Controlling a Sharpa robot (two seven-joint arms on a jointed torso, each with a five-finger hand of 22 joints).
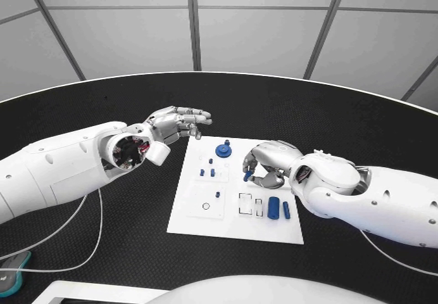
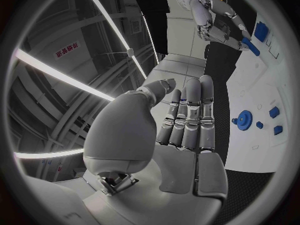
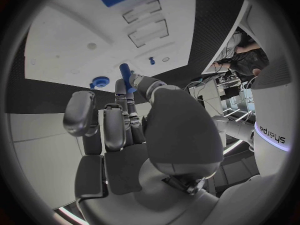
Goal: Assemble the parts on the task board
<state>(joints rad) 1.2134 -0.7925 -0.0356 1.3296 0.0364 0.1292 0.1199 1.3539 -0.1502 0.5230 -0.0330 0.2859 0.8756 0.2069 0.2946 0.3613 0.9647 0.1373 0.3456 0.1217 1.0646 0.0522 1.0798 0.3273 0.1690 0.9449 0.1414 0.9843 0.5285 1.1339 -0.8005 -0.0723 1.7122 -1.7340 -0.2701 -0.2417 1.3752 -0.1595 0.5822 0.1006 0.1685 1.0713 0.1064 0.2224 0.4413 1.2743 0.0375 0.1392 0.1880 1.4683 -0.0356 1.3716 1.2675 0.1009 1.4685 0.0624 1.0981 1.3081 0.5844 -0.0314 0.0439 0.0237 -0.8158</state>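
At the near edge of the black desk [image 1: 274, 107] a white cable [image 1: 91, 247] loops across the textured top toward a teal object [image 1: 11, 282] at the near left corner. Just beyond, in the middle of the desk, lies the white board [image 1: 196, 218], a flat plate with outlined recesses; near its close right side two long blue bars [image 1: 277, 208] lie side by side, and a little farther in several small blue pegs [image 1: 210, 171] stand on it. Above the board's right half the right hand [image 1: 262, 166] hangs with fingers [image 3: 128, 102] curled, pinching a short blue peg [image 3: 125, 74] between thumb and a fingertip, the peg held clear of the plate. At the far end of the board sits a round blue gear [image 1: 223, 150]. The left hand [image 1: 175, 123] hovers off the board's far left corner, over bare desk, its fingers straight and close together with nothing in them. Past the desk's curved white rim rises a pale grey wall of large panels split by dark seams.
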